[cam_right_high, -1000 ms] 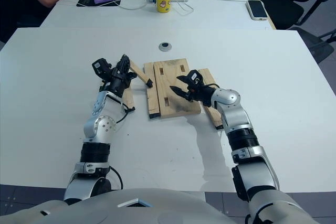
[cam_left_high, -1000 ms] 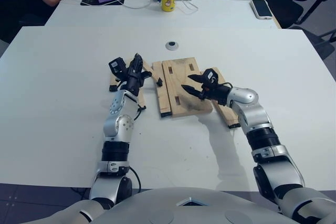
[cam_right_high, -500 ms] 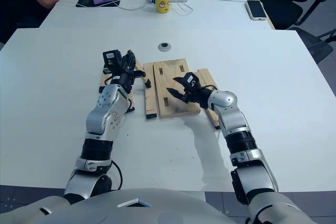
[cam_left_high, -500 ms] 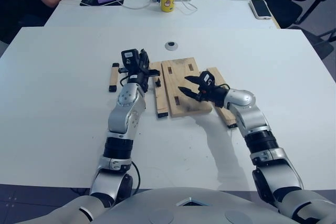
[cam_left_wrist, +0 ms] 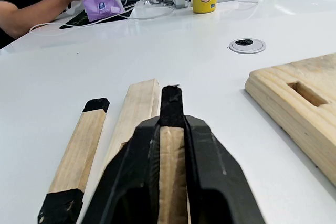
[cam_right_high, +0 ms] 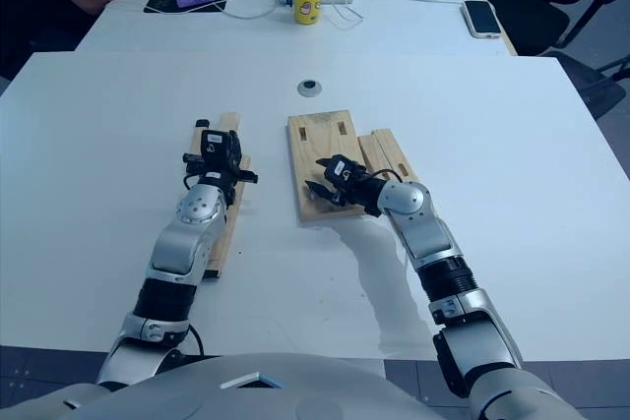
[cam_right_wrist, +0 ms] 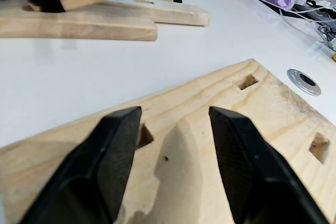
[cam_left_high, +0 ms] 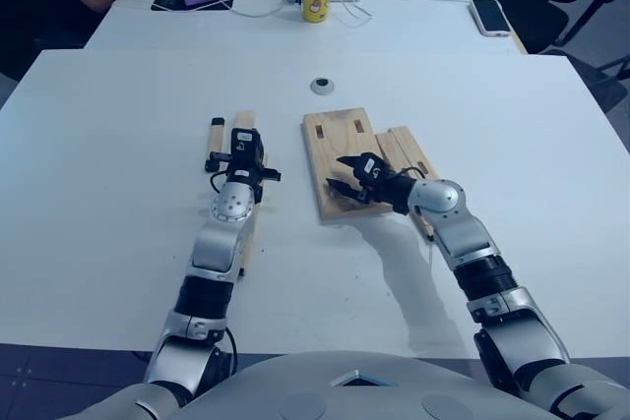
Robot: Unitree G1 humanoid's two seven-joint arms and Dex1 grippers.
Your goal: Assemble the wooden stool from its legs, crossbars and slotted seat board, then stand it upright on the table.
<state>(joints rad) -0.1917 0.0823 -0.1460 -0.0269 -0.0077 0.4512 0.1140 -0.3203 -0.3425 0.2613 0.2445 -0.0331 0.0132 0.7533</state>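
On the left half of the desk [cam_left_high: 108, 204], 3 loose sticks lie side by side: a short stick [cam_left_high: 212, 143] with black ends and 2 pale sticks [cam_left_wrist: 135, 109] just beside it. Your left hand [cam_left_wrist: 172, 124] sits next to them, fingers pinched onto a fourth, black-tipped stick [cam_left_wrist: 171, 98] that runs back under the forearm. It is low and level with the desktop, but does not rest on it. Gripped along its length like this, the stick points straight ahead, which should let you steer its tip toward a slot.

Near the middle of the desk the seat board [cam_left_high: 340, 145] lies flat with its slots [cam_right_wrist: 247, 81] facing up, so the sticks can go in from above. Your right hand [cam_right_wrist: 175, 116] hovers over the board's near edge with its fingers partly open, holding nothing. It looks placed to press the board down so it does not slide when a stick is pushed in.

To the right, 2 more wooden pieces [cam_left_high: 406, 148] lie against the board's right edge, partly under your right arm. No piece is joined to the board yet, so assembly is barely begun.
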